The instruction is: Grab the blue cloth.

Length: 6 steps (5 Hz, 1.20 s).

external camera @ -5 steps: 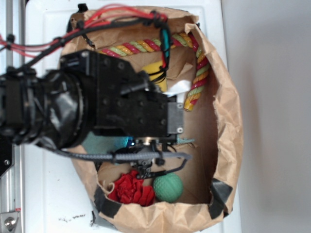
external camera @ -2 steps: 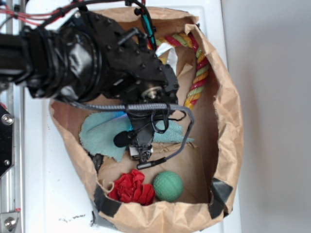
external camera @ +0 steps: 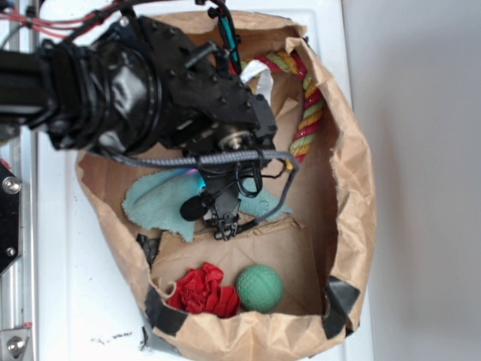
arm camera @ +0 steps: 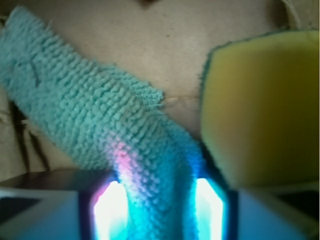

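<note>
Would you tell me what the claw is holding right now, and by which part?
The claw grips the blue cloth, pinching a narrow bunched fold of it between its two fingers.

This looks like a robotics lab or test rig rather than a home. A black robot arm trailing red wires and a grey braided cable reaches over a plain white bench. A metal rail runs along the bench's edge. A taped-up brown paper bin holds assorted practice items: a twisted rope, a green ball, and a red fabric bunch.
</note>
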Each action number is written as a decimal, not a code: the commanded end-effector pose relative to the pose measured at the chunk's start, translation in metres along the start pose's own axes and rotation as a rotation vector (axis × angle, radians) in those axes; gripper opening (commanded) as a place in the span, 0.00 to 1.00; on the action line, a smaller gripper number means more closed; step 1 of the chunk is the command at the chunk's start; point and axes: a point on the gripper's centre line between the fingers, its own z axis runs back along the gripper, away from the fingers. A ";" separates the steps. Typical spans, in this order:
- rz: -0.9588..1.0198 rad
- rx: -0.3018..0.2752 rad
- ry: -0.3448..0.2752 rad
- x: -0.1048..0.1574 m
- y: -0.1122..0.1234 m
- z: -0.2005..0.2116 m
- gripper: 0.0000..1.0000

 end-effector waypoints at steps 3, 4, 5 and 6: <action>-0.057 0.061 -0.129 -0.006 -0.008 0.056 0.00; -0.057 0.003 -0.138 -0.008 -0.016 0.086 0.00; -0.054 -0.050 -0.143 -0.003 -0.026 0.110 0.00; -0.029 -0.081 -0.167 0.011 -0.030 0.131 0.00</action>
